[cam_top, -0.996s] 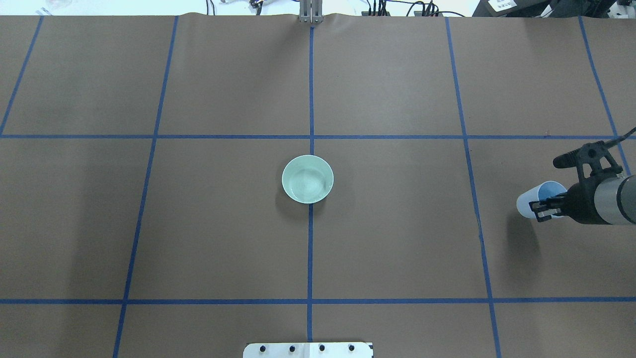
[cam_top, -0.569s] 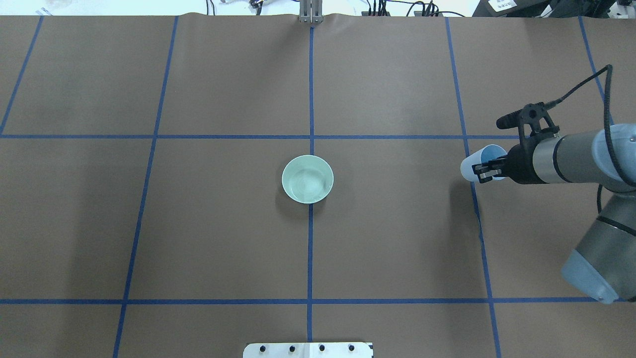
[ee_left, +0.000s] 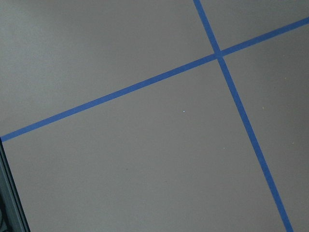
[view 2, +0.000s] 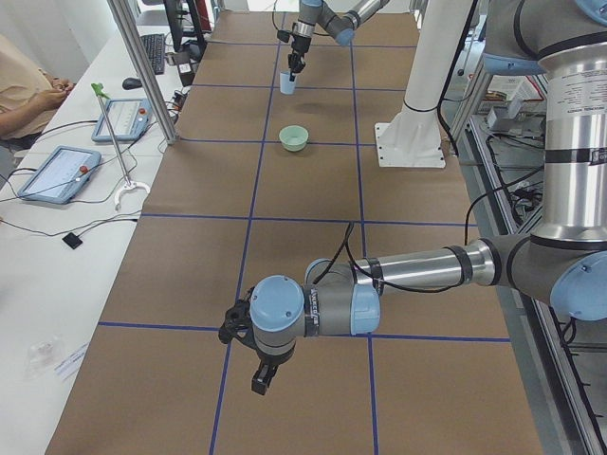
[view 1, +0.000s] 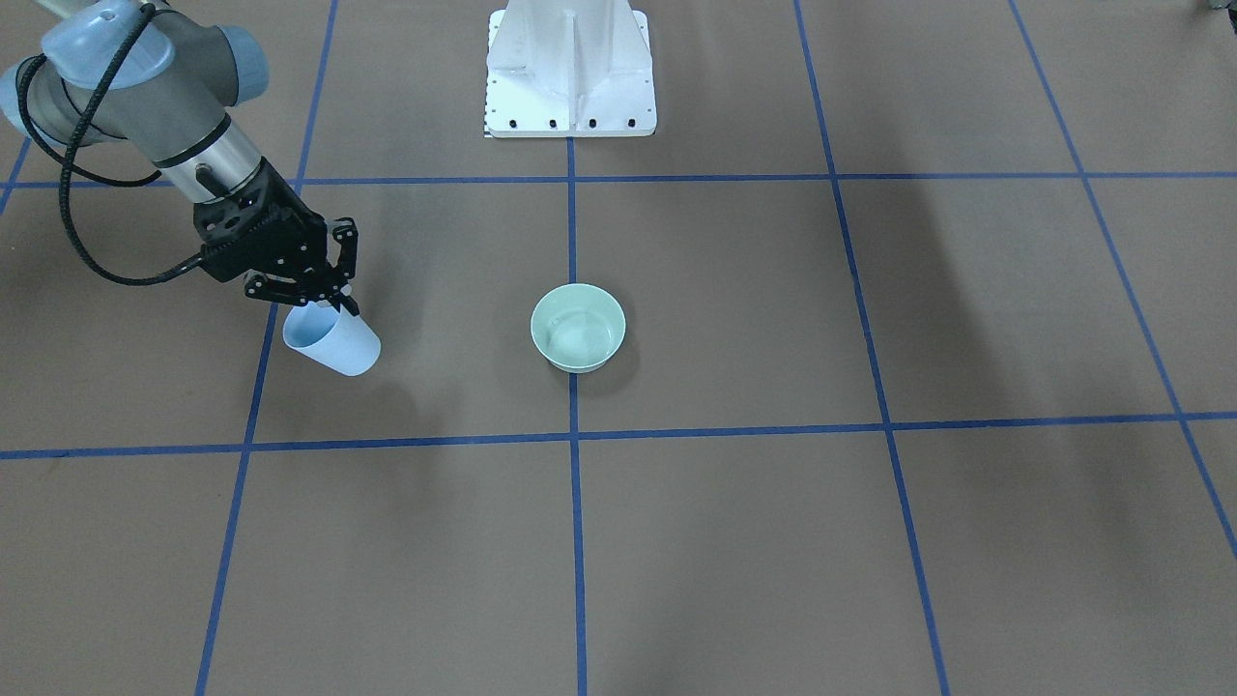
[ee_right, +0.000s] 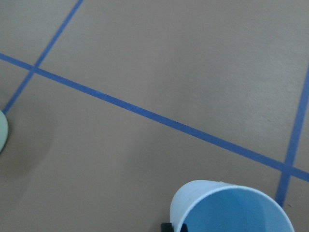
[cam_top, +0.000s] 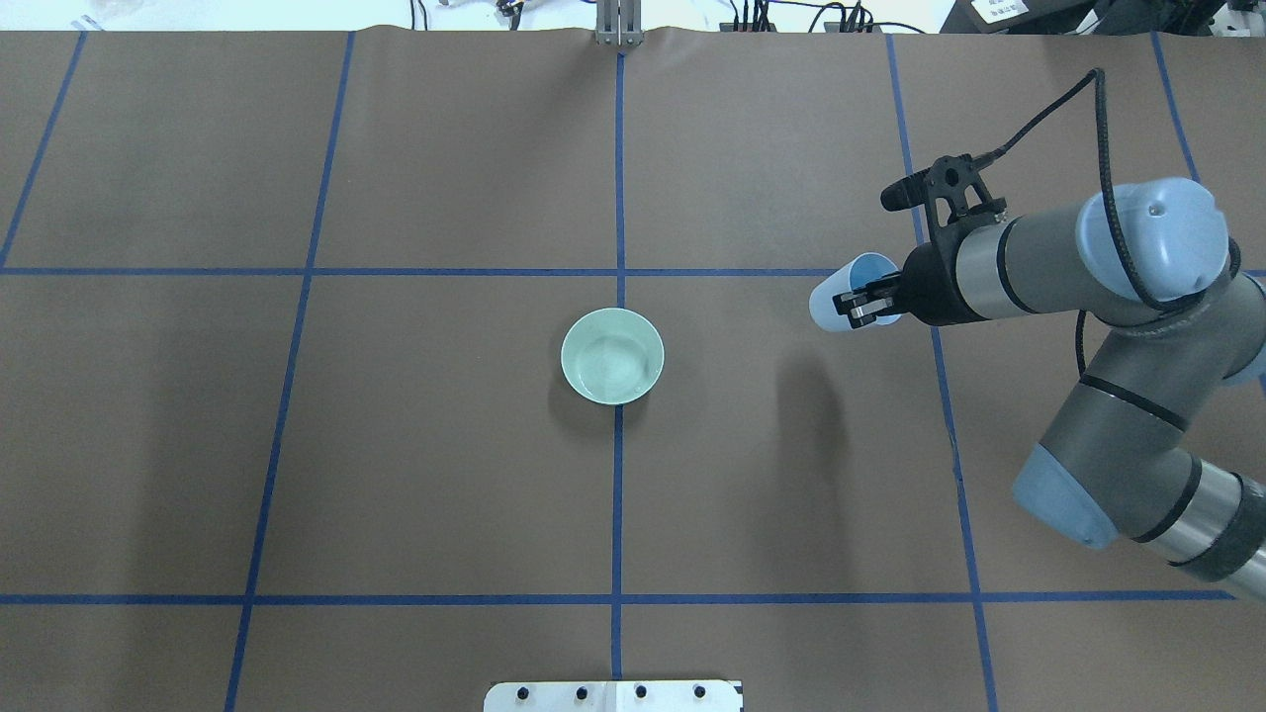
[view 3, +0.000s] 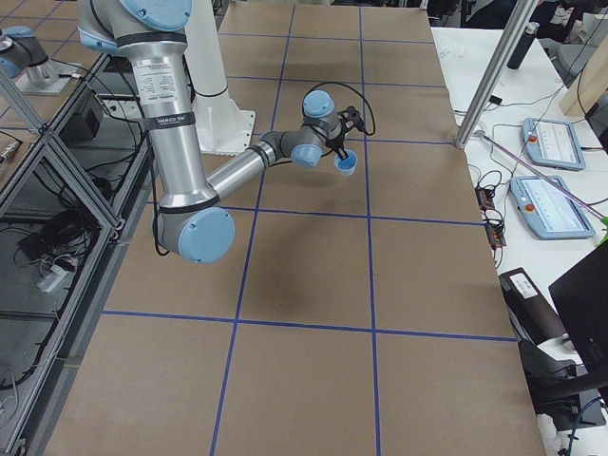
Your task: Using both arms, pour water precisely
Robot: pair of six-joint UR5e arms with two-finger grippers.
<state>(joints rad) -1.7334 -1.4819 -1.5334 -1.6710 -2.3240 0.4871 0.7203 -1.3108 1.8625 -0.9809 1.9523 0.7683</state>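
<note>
blue cup (cam_top: 829, 300) overhead, left arm (view 2: 417, 269) exterior left only

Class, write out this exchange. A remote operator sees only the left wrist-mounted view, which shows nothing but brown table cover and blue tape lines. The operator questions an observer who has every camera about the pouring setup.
Operator: I see only tape. Who has the cup, and is it at the bowl?
Observer: The right gripper grips the pale blue cup at its rim. It is off to one side of the green bowl, not over it.
Operator: Where is my own gripper in all this?
Observer: The left gripper hangs over the table near its left end, far from both cup and bowl.
</note>
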